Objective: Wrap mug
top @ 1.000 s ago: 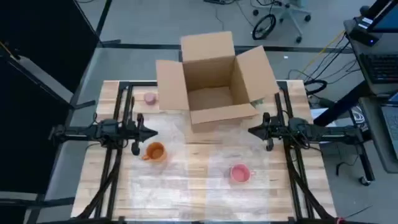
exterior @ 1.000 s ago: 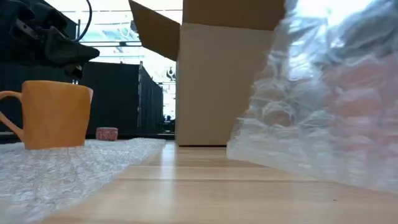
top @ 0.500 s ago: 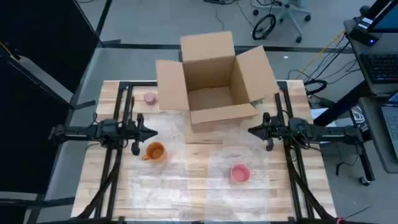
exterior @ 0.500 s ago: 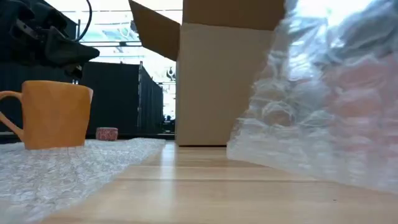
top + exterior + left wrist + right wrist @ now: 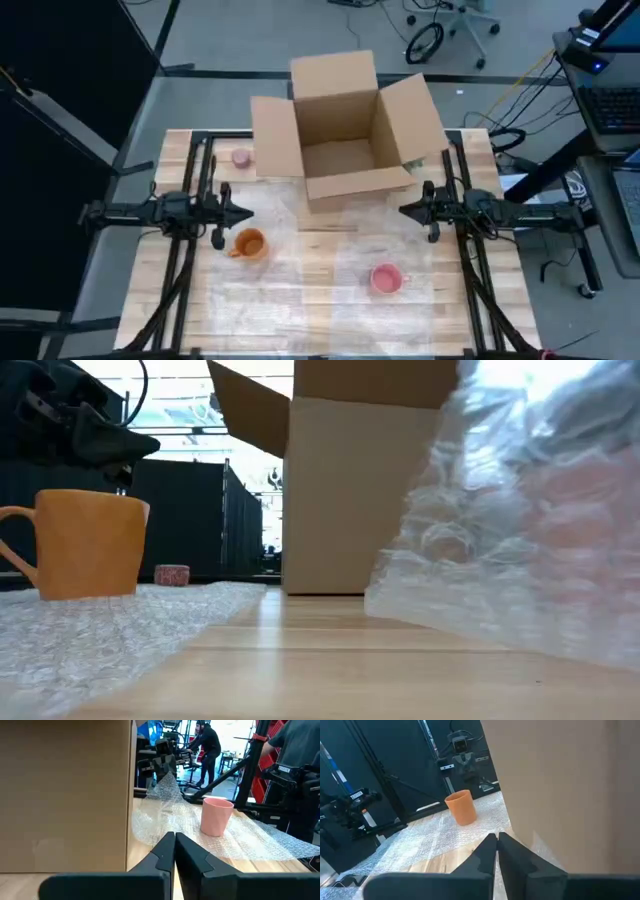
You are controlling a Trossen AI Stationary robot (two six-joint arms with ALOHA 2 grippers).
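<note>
An orange mug [image 5: 248, 243] stands upright on a sheet of clear bubble wrap [image 5: 300, 265] spread over the table; it also shows in the low view [image 5: 88, 544] and the right wrist view [image 5: 460, 807]. A pink mug [image 5: 385, 279] stands upright on the wrap nearer the right side, seen too in the left wrist view [image 5: 216, 816]. My left gripper [image 5: 246, 213] hovers shut just beyond the orange mug, touching nothing. My right gripper [image 5: 404, 210] hovers shut near the box's front right corner, also touching nothing.
An open cardboard box [image 5: 345, 130] stands at the table's far middle, flaps out. A small pink object [image 5: 241, 157] lies left of it. Bubble wrap bulges up close in front of the low camera [image 5: 520, 520]. People stand in the room beyond the table [image 5: 207, 742].
</note>
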